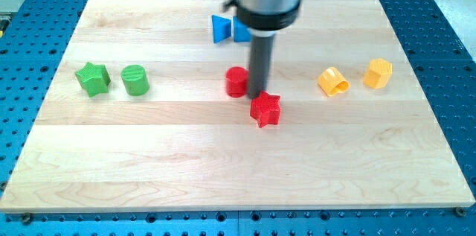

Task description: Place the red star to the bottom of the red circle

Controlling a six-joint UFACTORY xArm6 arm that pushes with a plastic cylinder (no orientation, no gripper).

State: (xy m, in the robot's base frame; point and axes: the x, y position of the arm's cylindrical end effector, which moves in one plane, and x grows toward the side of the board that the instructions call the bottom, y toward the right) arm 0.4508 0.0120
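The red star (265, 109) lies near the board's middle, just below and to the right of the red circle (236, 82). My tip (258, 96) stands between them, touching or nearly touching the star's top left edge and close beside the circle's right side. The rod rises from there to the arm's grey body at the view's top.
A green star (93, 79) and a green circle (135, 80) lie at the left. Blue blocks (221, 28) sit at the top, partly hidden behind the arm. Two yellow blocks (332, 82) (378, 73) lie at the right. The wooden board (223, 169) rests on a blue perforated table.
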